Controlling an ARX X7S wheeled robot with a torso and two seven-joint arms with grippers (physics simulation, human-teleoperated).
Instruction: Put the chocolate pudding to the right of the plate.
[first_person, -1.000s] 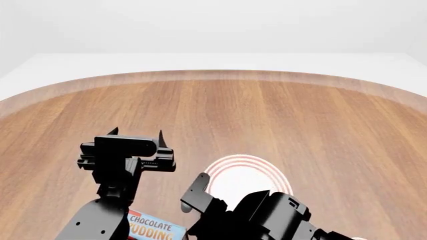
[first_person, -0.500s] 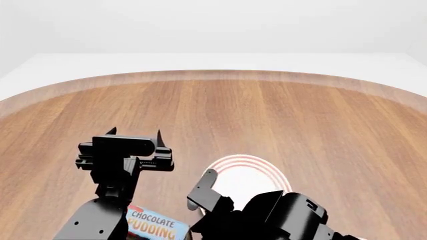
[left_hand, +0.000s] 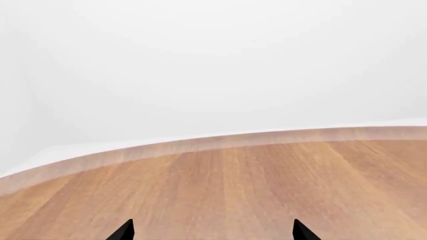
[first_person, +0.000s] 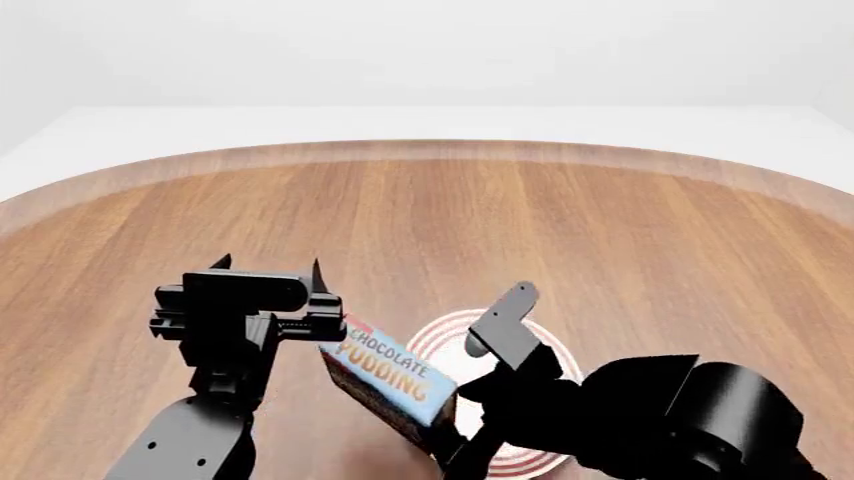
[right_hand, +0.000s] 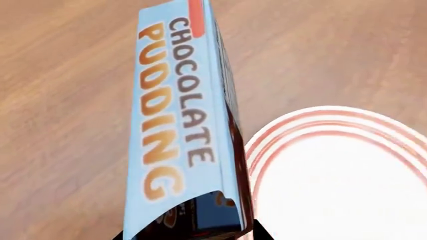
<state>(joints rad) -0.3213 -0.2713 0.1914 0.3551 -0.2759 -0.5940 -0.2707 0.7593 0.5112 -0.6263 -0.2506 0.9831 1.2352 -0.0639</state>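
While the right gripper (first_person: 461, 400) holds the chocolate pudding (first_person: 384, 383) lifted off the wooden table (first_person: 534, 230), the box sits tilted, its light blue lettered face up and its far end angled toward the left gripper (first_person: 267, 266); in the head view the box hangs just left of the plate (first_person: 447, 335), overlapping its left rim, with the plate partly hidden behind the right arm; one right finger (first_person: 501, 318) sticks up over the plate, the other is hidden under the box, so the jaws are clamped on the box's near end; right wrist view shows the chocolate pudding (right_hand: 180, 120) running away from the camera, dark brown side facing the plate (right_hand: 333, 180), whose red rings curve just beside the box; left gripper is raised above the table, well left of the plate, holding nothing, its two fingertips (left_hand: 123, 231) spread apart with bare wooden table (left_hand: 233, 185) between them; the pudding's upper end sits near the left gripper's body in the head view, touching or not I cannot tell.
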